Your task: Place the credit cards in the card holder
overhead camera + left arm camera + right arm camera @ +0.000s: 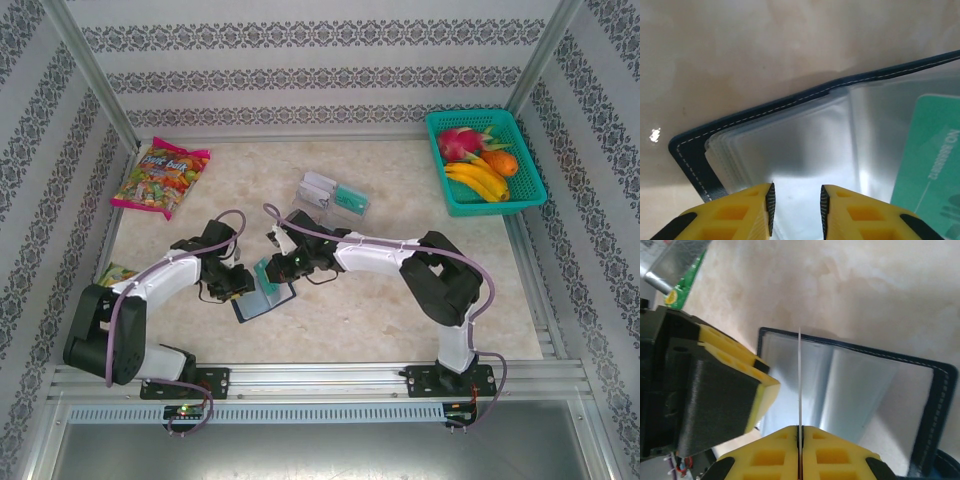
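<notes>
Top external view, and we've got the navy card holder [268, 303] lying open on the table [400, 320], its clear sleeves [790, 145] facing up. Behind it the clear tray [303, 199] holds more cards [318, 185], and the green basket [436, 155] holds fruit [478, 175]. On the wrist views we see the right gripper [799, 429] clamped tight on a teal card [930, 160] standing edge-on over the sleeves, while our left gripper [796, 192] hovers over them with its jaws narrowly parted.
</notes>
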You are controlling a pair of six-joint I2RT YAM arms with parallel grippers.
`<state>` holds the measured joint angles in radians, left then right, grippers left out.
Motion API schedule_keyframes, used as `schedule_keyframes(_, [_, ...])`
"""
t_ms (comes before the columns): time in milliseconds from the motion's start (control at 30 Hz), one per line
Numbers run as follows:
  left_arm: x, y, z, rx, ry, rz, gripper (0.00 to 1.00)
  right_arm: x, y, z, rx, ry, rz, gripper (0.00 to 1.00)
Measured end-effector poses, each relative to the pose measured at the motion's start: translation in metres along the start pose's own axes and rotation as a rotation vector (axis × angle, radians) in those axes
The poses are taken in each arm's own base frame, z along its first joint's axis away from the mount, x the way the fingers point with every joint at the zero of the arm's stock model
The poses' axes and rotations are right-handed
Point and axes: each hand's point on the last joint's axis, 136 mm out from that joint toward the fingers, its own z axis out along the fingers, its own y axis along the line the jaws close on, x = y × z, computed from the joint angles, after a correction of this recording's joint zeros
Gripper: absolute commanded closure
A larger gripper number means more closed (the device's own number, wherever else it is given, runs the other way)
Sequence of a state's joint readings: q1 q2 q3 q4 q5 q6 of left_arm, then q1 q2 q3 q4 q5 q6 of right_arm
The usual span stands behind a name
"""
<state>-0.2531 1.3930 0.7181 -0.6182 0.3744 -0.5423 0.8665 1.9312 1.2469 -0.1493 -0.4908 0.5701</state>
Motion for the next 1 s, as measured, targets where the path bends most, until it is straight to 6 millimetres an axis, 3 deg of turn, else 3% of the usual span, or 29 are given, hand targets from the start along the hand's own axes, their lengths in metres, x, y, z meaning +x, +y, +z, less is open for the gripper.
schedule_keyframes(400, [0.0, 0.005, 0.01, -0.028, 0.028, -0.008, 0.67, 0.017, -0.032, -0.004, 0.197, 0.069, -0.034, 0.92])
schedule_keyframes(533, [0.0, 0.005, 0.01, -0.027, 0.026, -0.008, 0.67, 0.015, -0.022, -0.008, 0.258, 0.08, -0.087, 0.92])
schedule_keyframes(733, [-0.001, 0.006, 0.011, -0.025, 0.017, -0.006, 0.7, 0.009, 0.01, 0.001, 0.297, 0.088, -0.18, 0.92])
schedule_keyframes(1000, [-0.002, 0.009, 0.012, -0.015, -0.01, -0.013, 0.76, 0.024, 0.003, 0.016, 0.326, 0.145, -0.176, 0.92])
